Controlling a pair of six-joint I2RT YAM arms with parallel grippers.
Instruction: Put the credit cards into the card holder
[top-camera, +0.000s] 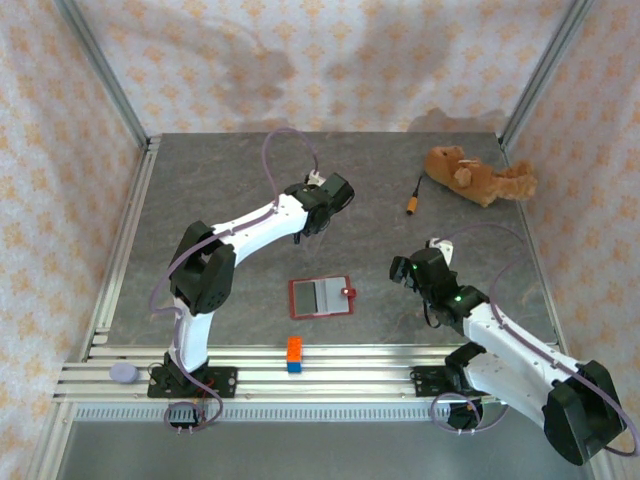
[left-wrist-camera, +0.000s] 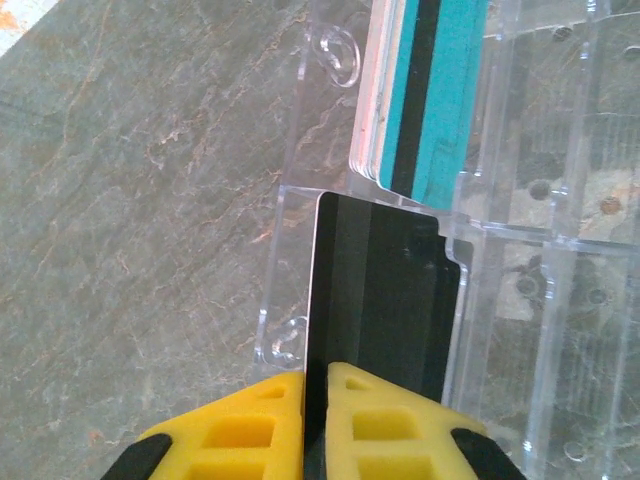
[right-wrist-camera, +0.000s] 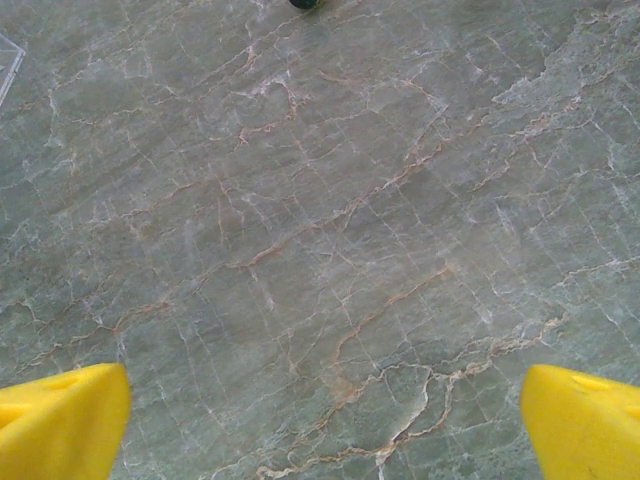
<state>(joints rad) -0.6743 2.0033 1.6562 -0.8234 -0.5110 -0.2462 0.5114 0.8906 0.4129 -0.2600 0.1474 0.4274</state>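
Left wrist view: left pincer (left-wrist-camera: 316, 385) is clenched on the near edge of a black card (left-wrist-camera: 385, 290), whose far end lies over the clear tray (left-wrist-camera: 560, 300). Just ahead of that pincer, more cards (left-wrist-camera: 375, 90) are stacked in a tray compartment (teal card (left-wrist-camera: 455, 90) on the stack's right). Right wrist view: right pincer (right-wrist-camera: 320, 425) is released, fingers wide apart above bare table (right-wrist-camera: 330, 200). Top external view: red card holder (top-camera: 321, 297) lies open, on the base side of the left pincer, left of the right pincer, touching neither.
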